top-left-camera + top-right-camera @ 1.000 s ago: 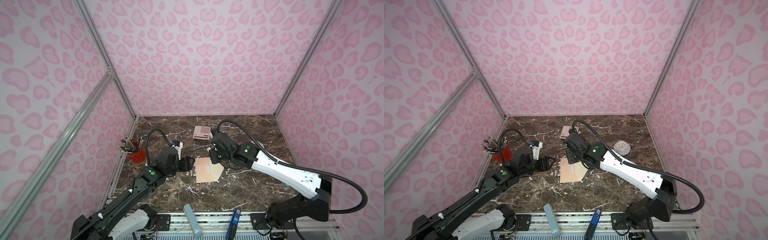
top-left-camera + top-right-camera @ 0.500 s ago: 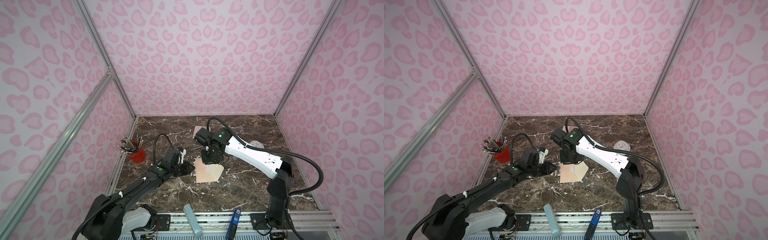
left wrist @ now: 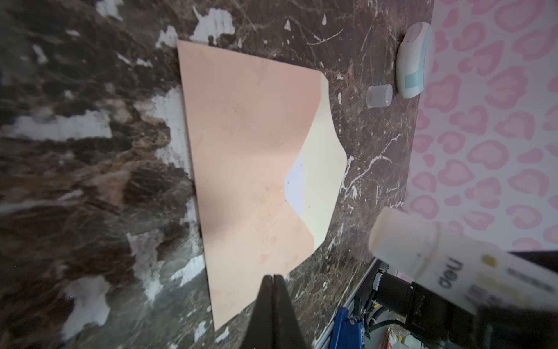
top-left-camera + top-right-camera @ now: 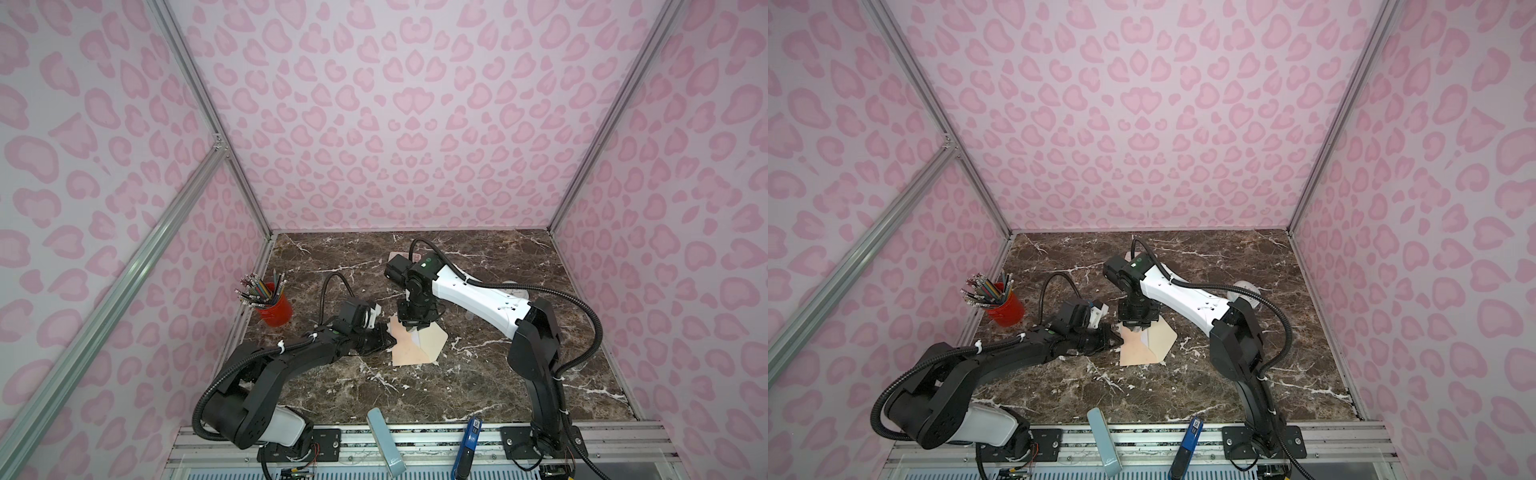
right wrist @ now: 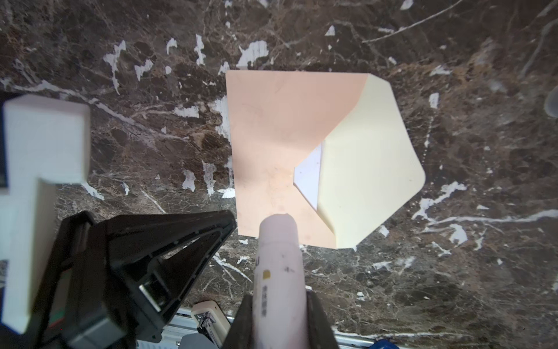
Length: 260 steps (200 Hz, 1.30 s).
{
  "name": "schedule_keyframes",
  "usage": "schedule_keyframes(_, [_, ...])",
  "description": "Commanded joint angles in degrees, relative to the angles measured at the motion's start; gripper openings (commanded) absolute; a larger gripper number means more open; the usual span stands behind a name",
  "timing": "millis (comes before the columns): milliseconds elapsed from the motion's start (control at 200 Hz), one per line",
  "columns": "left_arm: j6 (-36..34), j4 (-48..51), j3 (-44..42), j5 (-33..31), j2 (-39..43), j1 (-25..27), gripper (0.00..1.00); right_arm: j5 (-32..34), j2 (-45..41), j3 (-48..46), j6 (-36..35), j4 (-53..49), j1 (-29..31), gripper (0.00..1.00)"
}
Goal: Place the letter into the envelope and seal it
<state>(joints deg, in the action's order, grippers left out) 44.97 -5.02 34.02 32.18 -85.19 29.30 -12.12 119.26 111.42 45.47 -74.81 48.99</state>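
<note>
Right arm (image 4: 478, 295) is now swinging in over envelope (image 5: 271, 136), right gripper (image 5: 279, 299) clamping glue stick (image 5: 277, 241). Left gripper (image 3: 273, 279) is closing tight at envelope's edge. Envelope is lying flat on table (image 4: 478, 374), flap (image 5: 371, 166) open, letter (image 5: 309, 175) inside. Paper is looking light, floppy and slippery, so best held by its edge.

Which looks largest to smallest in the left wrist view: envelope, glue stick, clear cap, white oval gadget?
envelope
glue stick
white oval gadget
clear cap
Nearness to the camera makes the glue stick's place unsure.
</note>
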Motion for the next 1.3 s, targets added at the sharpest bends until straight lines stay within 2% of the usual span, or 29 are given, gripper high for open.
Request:
schedule_keyframes(0, [0.70, -5.45, 0.52, 2.48, -2.50, -0.32, 0.04, -1.46, 1.63, 0.83, 0.74, 0.10, -0.13, 0.06])
schedule_keyframes(370, [-0.19, -8.91, 0.67, 4.81, -9.21, -1.35, 0.04, -1.86, 5.63, 3.92, 1.02, -0.83, -0.98, 0.06])
schedule_keyframes(815, [-3.03, -3.41, 1.97, 2.45, -11.20, -1.44, 0.04, -2.94, 8.69, 4.39, 0.52, -1.24, -1.36, 0.06])
schedule_keyframes(1295, [-3.40, -1.77, 2.44, 2.27, -12.49, -1.44, 0.04, -2.47, 10.62, 4.62, 0.32, -2.73, -1.27, 0.05])
